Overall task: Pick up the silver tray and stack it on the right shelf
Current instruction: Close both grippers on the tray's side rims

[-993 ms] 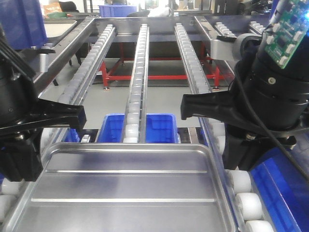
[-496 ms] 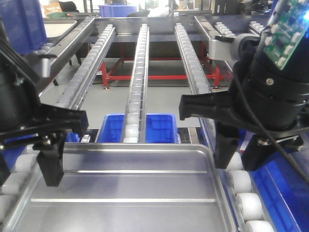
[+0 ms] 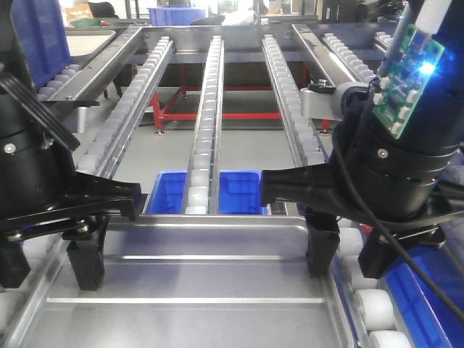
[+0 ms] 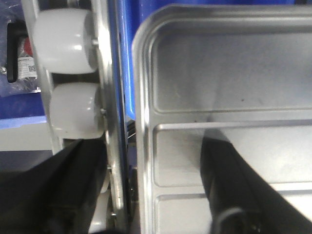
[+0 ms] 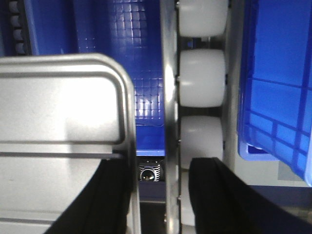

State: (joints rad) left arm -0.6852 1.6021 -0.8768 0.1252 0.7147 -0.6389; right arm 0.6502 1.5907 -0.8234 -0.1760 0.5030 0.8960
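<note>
Silver tray [image 3: 188, 297] lies flat on chunky white rollers [image 3: 371, 306], between the two grippers. Left gripper [image 3: 48, 264] is wide, straddling the tray's left rim: one finger inside, one outside. Right gripper [image 3: 349, 255] is likewise wide, straddling the right rim near the far corner.

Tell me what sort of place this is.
Probably a factory or warehouse handling line: a long sloping roller rack, a blue plastic crate below its near end, and a silver tray sitting on chunky white rollers.
</note>
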